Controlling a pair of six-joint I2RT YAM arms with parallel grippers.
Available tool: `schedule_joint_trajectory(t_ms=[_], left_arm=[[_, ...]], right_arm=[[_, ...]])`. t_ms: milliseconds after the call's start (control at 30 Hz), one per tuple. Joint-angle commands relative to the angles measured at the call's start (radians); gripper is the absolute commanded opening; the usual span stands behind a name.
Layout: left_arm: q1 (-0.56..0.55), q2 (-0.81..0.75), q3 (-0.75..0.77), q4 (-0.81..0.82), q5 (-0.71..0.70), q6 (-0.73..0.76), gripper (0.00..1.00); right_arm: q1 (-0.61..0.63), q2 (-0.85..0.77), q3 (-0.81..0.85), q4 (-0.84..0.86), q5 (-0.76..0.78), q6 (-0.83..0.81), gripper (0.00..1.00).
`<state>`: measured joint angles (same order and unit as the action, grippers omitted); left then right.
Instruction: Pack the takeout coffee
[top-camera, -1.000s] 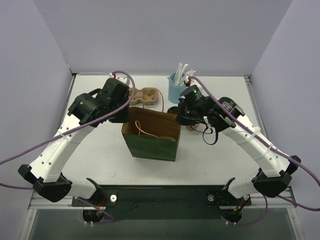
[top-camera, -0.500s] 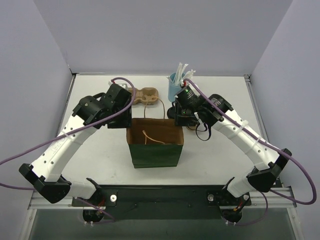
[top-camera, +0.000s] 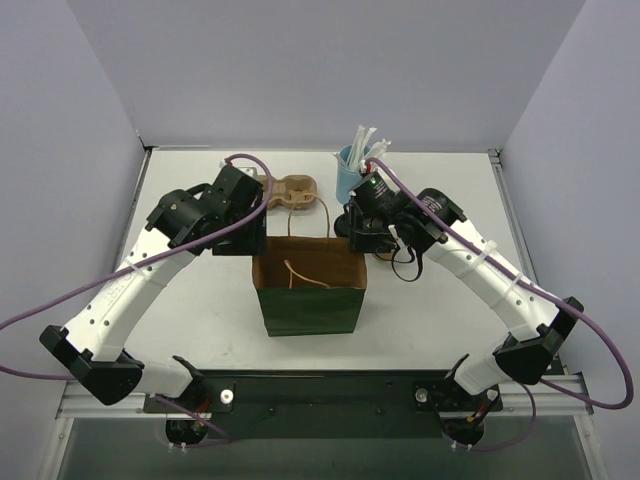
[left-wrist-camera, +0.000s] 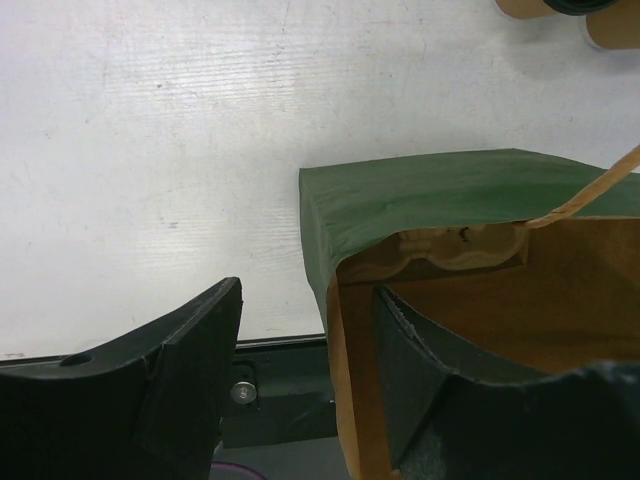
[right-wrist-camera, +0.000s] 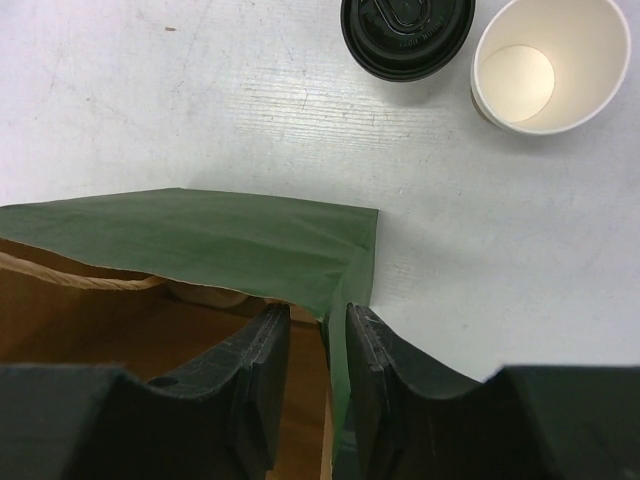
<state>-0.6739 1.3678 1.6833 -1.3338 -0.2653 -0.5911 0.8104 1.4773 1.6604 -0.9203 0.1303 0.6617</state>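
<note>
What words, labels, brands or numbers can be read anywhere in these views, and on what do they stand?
No text can be read in any view.
Round black plastic lid: raised moulded marks on top, too small and blurred to read.
Green paper bag and tan paper cup with white rim: no print visible.

A green paper bag (top-camera: 310, 310) stands open mid-table (top-camera: 215, 310). Near the far edge sit a brown pulp carrier (top-camera: 297, 187) and a blue cup of white straws (top-camera: 347, 181).
</note>
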Motion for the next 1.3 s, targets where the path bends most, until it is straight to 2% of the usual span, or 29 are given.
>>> schedule_joint_trajectory(t_ms=[0, 167, 333, 433, 467, 500, 567, 600, 667, 767, 800, 867, 900, 967, 1100, 1267], left_arm=[[0.011, -0.035, -0.016, 0.064, 0.051, 0.031, 0.64], [0.013, -0.022, -0.028, 0.071, 0.063, 0.037, 0.63], [0.013, -0.026, -0.051, 0.09, 0.092, 0.037, 0.55], [0.011, -0.019, -0.054, 0.094, 0.109, 0.042, 0.42], [0.011, -0.019, -0.053, 0.09, 0.109, 0.042, 0.35], [0.011, -0.022, -0.048, 0.09, 0.091, 0.042, 0.21], [0.011, -0.03, -0.024, 0.091, 0.06, 0.062, 0.12], [0.013, -0.035, -0.011, 0.096, 0.034, 0.074, 0.07], [0.014, -0.041, 0.03, 0.114, -0.044, 0.132, 0.01], [0.016, -0.052, 0.043, 0.179, -0.106, 0.198, 0.0], [0.016, -0.068, 0.024, 0.2, -0.106, 0.212, 0.0], [0.017, -0.108, -0.009, 0.257, -0.083, 0.229, 0.0], [0.016, -0.128, -0.058, 0.272, -0.08, 0.228, 0.0], [0.017, -0.201, -0.132, 0.333, -0.068, 0.221, 0.0], [0.017, -0.323, -0.311, 0.454, -0.031, 0.241, 0.0], [0.019, -0.412, -0.416, 0.518, 0.009, 0.258, 0.0]], right_arm=[[-0.005, -0.04, 0.009, -0.022, 0.002, -0.008, 0.3], [-0.005, -0.048, -0.004, -0.009, -0.009, -0.013, 0.31], [-0.005, -0.052, -0.007, 0.001, -0.017, -0.017, 0.3], [-0.005, -0.045, -0.008, 0.009, -0.024, -0.031, 0.26], [-0.005, -0.04, -0.008, 0.015, -0.027, -0.039, 0.21], [-0.007, -0.038, -0.004, 0.023, -0.029, -0.046, 0.1], [-0.005, -0.035, 0.015, 0.049, -0.038, -0.074, 0.0], [-0.005, -0.031, 0.027, 0.06, -0.041, -0.088, 0.0], [-0.005, -0.022, 0.074, 0.101, -0.034, -0.115, 0.0], [-0.007, -0.015, 0.11, 0.182, -0.021, -0.139, 0.0], [-0.008, -0.017, 0.108, 0.234, -0.027, -0.146, 0.01], [-0.008, -0.025, 0.09, 0.276, -0.066, -0.154, 0.11], [-0.01, -0.031, 0.087, 0.297, -0.081, -0.168, 0.21], [-0.011, -0.048, 0.101, 0.304, -0.106, -0.188, 0.32], [-0.036, -0.104, 0.125, 0.354, -0.116, -0.276, 0.44], [-0.077, -0.152, 0.078, 0.417, -0.084, -0.338, 0.59]])
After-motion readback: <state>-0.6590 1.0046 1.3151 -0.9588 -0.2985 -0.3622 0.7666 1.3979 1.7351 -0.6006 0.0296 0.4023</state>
